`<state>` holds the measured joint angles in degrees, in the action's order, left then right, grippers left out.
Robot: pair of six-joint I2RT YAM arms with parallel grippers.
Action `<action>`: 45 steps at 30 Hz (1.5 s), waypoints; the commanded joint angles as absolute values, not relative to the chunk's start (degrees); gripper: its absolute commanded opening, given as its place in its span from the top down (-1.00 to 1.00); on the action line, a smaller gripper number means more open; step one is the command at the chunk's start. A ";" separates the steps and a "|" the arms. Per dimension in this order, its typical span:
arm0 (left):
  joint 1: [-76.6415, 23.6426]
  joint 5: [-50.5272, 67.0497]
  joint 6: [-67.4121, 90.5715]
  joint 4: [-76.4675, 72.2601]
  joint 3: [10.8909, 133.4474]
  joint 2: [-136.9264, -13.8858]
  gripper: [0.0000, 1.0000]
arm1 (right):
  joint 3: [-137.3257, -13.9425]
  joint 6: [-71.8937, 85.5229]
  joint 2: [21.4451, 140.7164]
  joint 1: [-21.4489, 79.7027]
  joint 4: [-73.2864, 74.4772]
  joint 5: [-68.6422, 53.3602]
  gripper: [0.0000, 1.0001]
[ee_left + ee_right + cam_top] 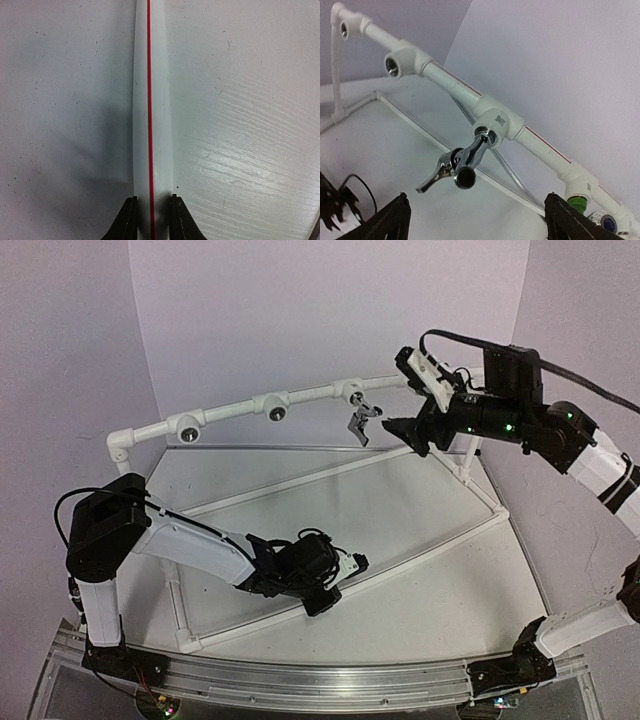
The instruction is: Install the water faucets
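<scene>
one silver faucet (465, 162) mounted, right end effector (477, 210) apart, left end effector (152, 200) clamping pipe (152, 100), green faucet (576, 204) obscured

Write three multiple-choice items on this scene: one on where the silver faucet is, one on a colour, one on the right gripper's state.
1. Where is the silver faucet?
A. Lying on the table
B. In a socket of the pipe frame
C. On the metal rail

2. What colour is the stripe on the pipe clamped by the left gripper?
A. Red
B. Blue
C. Green

3. The right gripper is:
A. shut on the faucet
B. shut on nothing
C. open

Answers:
1 B, its stem enters the white socket.
2 A, a red line runs along the pipe.
3 C, its fingers stand wide apart, touching nothing.
</scene>
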<state>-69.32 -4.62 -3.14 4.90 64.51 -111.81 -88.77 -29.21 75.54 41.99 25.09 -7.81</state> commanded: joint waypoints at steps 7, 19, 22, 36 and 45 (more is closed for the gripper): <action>-70.06 -0.62 -3.61 16.79 62.29 -115.58 1.00 | -79.93 -93.32 77.48 47.75 10.64 20.75 -0.94; -70.06 -0.81 -3.29 16.81 62.09 -115.44 0.99 | -80.53 -108.93 85.90 51.33 -5.10 22.02 -0.94; -70.06 -0.88 -3.18 16.81 62.03 -115.38 1.00 | -80.44 -110.02 87.40 51.96 -7.60 21.42 -0.85; -70.06 -1.01 -3.10 16.83 62.08 -115.41 1.00 | -83.94 -95.52 96.85 54.74 -27.56 34.98 0.48; -70.08 -0.82 -3.17 16.93 62.19 -115.57 1.00 | -90.79 -45.80 101.95 56.77 -33.55 49.25 0.85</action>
<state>-69.13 -6.27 -3.13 5.77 64.86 -111.14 -83.64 -90.66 99.97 57.15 -21.72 37.12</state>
